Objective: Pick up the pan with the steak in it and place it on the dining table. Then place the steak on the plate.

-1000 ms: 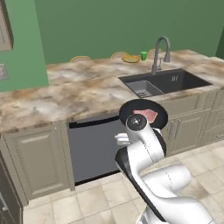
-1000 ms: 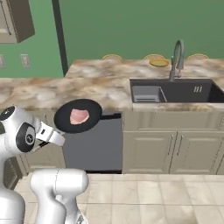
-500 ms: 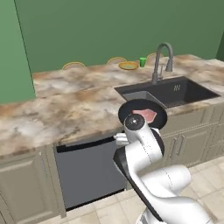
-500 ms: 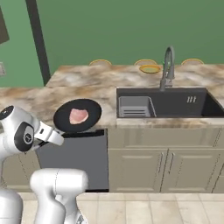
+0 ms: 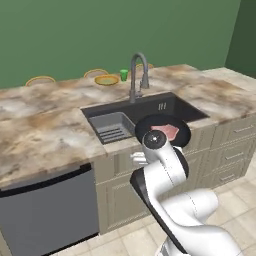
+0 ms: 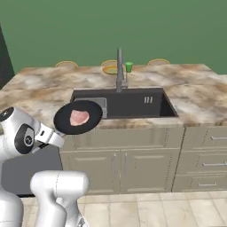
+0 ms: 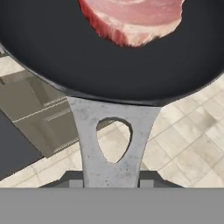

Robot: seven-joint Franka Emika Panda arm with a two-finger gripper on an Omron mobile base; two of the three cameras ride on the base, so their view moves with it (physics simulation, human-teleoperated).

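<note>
the whole scene has slid sideways in both base views over the last second: the dark dishwasher front that was straight ahead is now off to the left, and the inset dark sink (image 5: 145, 112) with its grey tap (image 5: 137, 75) is now met almost head-on. since every fixed thing has shifted together, this is read as the base having driven along the long counter with the beige-brown marbled stone top (image 5: 45, 130), the dining table of the task, and not as any move of the things on it. the small round black frying pan (image 6: 79, 117) is carried level in the air in front of the cabinet fronts, just short of the counter edge, and the flat pinkish-red slab of steak (image 6: 79, 117) is seen lying inside it as it did a second ago. in the hand view the pan's grey handle (image 7: 114, 144), with its oval hole, runs down to the gripper (image 7: 111, 178), whose finger tips are hidden at the bottom edge; the handle is judged to be clamped between partly closed jaws, and the grip has not altered. the round plate with the yellow-orange rim (image 5: 107, 79) stands at the far edge of the counter behind the tap, just beside the small green cup (image 5: 123, 75), well apart from the pan. it is judged that the carry is still under way, with the base driving on to the right along the counter and the pan still held; the steak is not yet moved to the plate.
</note>
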